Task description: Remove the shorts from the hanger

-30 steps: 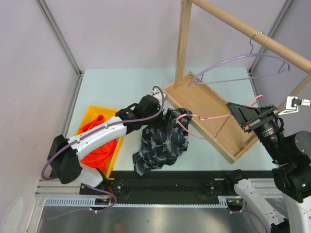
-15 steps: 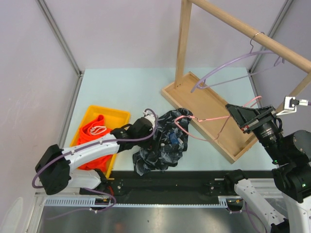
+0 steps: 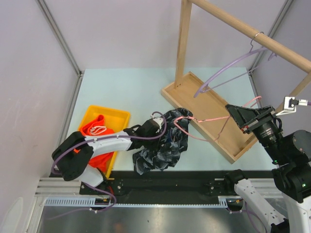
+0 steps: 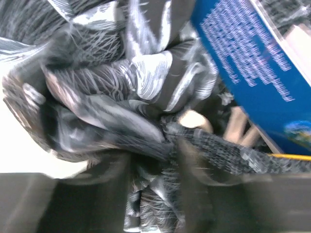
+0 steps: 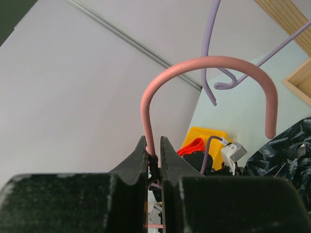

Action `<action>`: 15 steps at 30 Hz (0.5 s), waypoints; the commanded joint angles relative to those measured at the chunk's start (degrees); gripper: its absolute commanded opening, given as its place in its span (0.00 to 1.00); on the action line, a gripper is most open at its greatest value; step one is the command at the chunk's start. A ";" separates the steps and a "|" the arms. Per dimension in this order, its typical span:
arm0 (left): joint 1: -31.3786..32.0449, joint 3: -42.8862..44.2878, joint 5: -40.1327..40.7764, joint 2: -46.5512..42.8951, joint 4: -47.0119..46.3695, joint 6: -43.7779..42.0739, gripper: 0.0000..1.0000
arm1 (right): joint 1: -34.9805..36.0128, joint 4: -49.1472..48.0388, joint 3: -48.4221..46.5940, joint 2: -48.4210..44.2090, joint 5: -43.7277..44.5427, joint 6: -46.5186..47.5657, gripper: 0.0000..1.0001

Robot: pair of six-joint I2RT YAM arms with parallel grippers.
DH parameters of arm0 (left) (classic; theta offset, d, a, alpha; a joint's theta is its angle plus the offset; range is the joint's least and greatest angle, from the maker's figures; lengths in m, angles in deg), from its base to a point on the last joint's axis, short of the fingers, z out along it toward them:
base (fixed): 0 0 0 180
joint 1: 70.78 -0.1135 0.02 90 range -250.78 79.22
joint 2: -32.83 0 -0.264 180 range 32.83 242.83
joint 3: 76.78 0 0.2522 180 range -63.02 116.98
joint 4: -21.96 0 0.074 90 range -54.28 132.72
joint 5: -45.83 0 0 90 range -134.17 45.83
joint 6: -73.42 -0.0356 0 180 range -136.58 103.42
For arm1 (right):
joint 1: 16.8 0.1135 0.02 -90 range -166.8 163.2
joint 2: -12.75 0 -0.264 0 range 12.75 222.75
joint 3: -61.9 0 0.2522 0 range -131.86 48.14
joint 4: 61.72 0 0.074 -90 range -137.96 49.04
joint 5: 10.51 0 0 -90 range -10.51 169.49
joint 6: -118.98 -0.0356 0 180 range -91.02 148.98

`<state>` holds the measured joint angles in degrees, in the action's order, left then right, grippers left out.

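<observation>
1. The left gripper [image 3: 158, 128], above the dark patterned shorts [image 3: 163, 145] a second ago, has dropped and pushed into them from the left. The lilac hanger [image 3: 223, 73] has swung.
2. The dark shorts are off the pink hanger [image 3: 209, 118], bunched on the table beside the wooden tray [image 3: 204, 99]. The orange shorts [image 3: 91, 125] lie in the yellow bin [image 3: 112, 112].
3. Left wrist only: cloth between blurred fingers [image 4: 112, 194], a blue printed label [image 4: 243, 63]; whether the jaws grip cannot be told.
4. Right wrist only: the right gripper [image 5: 154, 145] pinches the pink hook.
</observation>
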<state>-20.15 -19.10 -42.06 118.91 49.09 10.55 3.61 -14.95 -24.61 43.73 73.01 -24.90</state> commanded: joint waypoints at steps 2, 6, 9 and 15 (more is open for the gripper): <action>0.08 -0.95 -3.33 -5.90 -3.61 0.20 0.14 | -0.19 0.29 -0.55 -0.83 0.24 1.06 0.00; -0.36 1.07 -3.43 -13.80 -0.72 0.38 0.00 | -0.10 0.91 -0.55 -1.01 0.76 1.51 0.00; -2.29 3.45 -2.55 -21.10 2.88 0.99 0.00 | -0.19 1.52 -0.46 -1.45 1.38 1.86 0.00; -10.28 8.72 -2.20 -33.86 9.74 2.31 0.00 | -0.01 1.88 -0.55 -2.15 2.35 2.56 0.00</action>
<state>-25.39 -16.13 -44.77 92.77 55.34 11.03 3.61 -12.17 -24.61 42.61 74.30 -23.46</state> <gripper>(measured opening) 0.013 0.099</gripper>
